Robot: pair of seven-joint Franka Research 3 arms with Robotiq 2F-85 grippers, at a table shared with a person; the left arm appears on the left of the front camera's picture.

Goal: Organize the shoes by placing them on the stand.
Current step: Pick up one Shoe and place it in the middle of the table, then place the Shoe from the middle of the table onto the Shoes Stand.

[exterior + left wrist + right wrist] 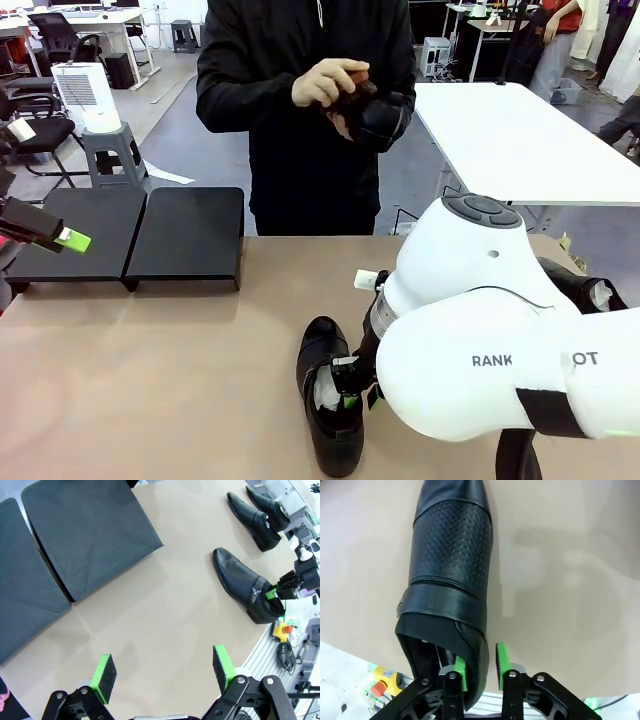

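1. On the counter, at its robot-side edge: near shoe. It is glossy black leather with a perforated upper and a strap across the instep. It lies flat on its sole, toe towards the person, well apart from the stand.
2. At the counter's far left: stand, a low black platform in two panels, with no shoe on it.
3. Other stock: two further shoes lie side by side on the counter beyond the near shoe. One held shoe is in the person's hands at the far side.
4. Handling, by judgement: light for its bulk. The sole and heel look stiff, and the upper wall is thin and likely to flex. The polished leather is probably slippery and easily marked. The likeliest hold is the rim of the heel opening, one pad inside and one outside. Held there, the toe will tend to droop.
5. Right tool: set narrow, astride the side wall of the near shoe's opening. The inner pad is inside the shoe. The outer pad is just beside the leather, seemingly a shade clear. I cannot tell whether it pinches.
6. Left tool: spread wide and holding nothing, high at the counter's far left, by the stand's left panel.
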